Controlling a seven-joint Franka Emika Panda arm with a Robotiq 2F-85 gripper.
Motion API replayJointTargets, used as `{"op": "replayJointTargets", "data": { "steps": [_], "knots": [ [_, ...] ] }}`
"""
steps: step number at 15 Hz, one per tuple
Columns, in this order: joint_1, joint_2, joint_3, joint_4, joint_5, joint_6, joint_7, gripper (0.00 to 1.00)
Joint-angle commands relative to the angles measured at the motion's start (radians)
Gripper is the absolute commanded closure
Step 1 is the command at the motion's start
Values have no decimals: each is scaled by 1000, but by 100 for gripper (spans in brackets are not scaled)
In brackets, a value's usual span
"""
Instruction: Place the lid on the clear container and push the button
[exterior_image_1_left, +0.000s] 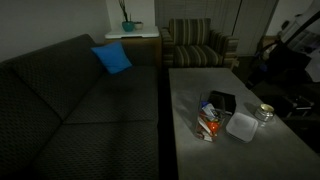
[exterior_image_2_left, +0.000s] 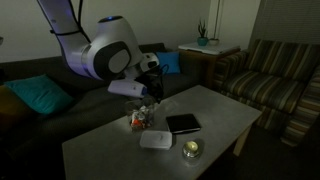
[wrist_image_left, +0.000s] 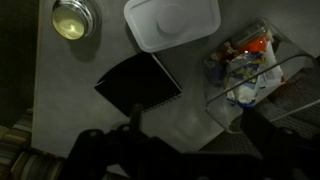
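the gripper (wrist_image_left: 185, 145) hangs over the table (wrist_image_left: 60, 95), jaws wide apart and empty. the lid (wrist_image_left: 172, 22) lies flat ahead of the jaws, past the black notebook (wrist_image_left: 140, 85). the clear container (wrist_image_left: 245, 68) stands just beside the lid, off to one side, so the reach likely goes forward first.

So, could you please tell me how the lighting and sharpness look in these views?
Both exterior views are dim: the dark grey fabric sofa sinks into shadow, and the white robot arm stands out only in the second. In the wrist view the pale square plastic lid is well lit, while the gripper is a dark, blurred silhouette.
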Motion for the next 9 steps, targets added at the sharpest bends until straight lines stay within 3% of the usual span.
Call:
{"op": "replayJointTargets", "data": {
  "steps": [1, 7, 9],
  "knots": [
    [-10, 83, -27, 73, -15, -38, -34, 0],
    [-15, 174, -45, 110, 1, -83, -16, 0],
    [-9, 164, -45, 88, 1, -47, -14, 0]
  ]
}}
